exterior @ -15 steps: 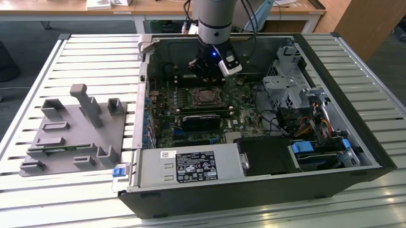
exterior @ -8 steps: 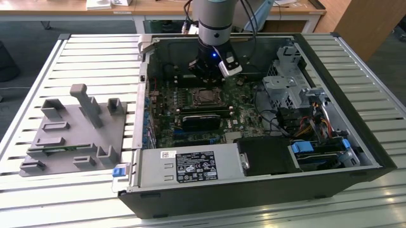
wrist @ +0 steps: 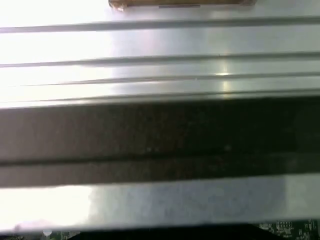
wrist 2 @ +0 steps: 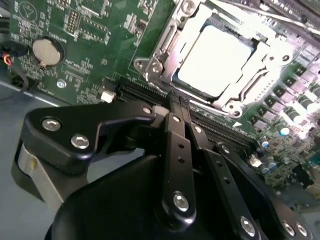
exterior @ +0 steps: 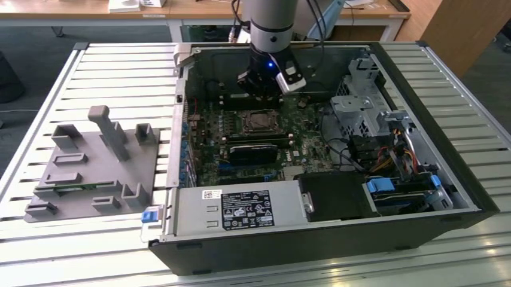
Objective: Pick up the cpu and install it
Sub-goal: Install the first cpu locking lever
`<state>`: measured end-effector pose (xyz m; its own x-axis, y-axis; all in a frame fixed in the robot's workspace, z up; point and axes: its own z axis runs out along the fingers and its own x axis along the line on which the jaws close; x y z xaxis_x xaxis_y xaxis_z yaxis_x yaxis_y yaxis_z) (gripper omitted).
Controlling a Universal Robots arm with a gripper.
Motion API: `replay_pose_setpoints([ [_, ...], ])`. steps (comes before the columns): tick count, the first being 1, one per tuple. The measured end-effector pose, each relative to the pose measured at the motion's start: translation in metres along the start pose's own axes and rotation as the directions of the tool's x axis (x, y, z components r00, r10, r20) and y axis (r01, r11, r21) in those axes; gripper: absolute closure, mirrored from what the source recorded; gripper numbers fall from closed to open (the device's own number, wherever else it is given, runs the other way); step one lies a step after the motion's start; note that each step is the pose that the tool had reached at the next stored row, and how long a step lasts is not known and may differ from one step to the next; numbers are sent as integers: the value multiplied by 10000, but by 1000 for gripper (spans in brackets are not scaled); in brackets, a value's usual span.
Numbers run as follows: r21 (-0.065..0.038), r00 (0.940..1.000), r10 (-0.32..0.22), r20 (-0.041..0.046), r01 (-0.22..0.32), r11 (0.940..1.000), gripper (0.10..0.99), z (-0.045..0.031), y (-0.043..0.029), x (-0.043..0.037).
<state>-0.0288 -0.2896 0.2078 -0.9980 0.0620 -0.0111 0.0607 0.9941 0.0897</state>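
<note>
The cpu, a shiny silver square, lies flat inside the metal-framed socket on the green motherboard. In the exterior view the cpu sits in the middle of the open computer case. My gripper hangs just behind the socket, a little above the board. In the second wrist view my gripper has its black fingers pressed together with nothing between them. Their tips are over the memory slots beside the socket, apart from the cpu.
A grey plastic fixture with upright blocks lies on the slatted table at the exterior view's left. Inside the case are a power supply, a drive cage, cables and a black cooler block.
</note>
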Motion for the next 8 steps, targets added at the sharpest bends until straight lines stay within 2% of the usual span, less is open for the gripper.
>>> replay_pose_setpoints([
  [8, 2, 10000, 2, 0, -2, 10000, 980, 3, -17, -5],
])
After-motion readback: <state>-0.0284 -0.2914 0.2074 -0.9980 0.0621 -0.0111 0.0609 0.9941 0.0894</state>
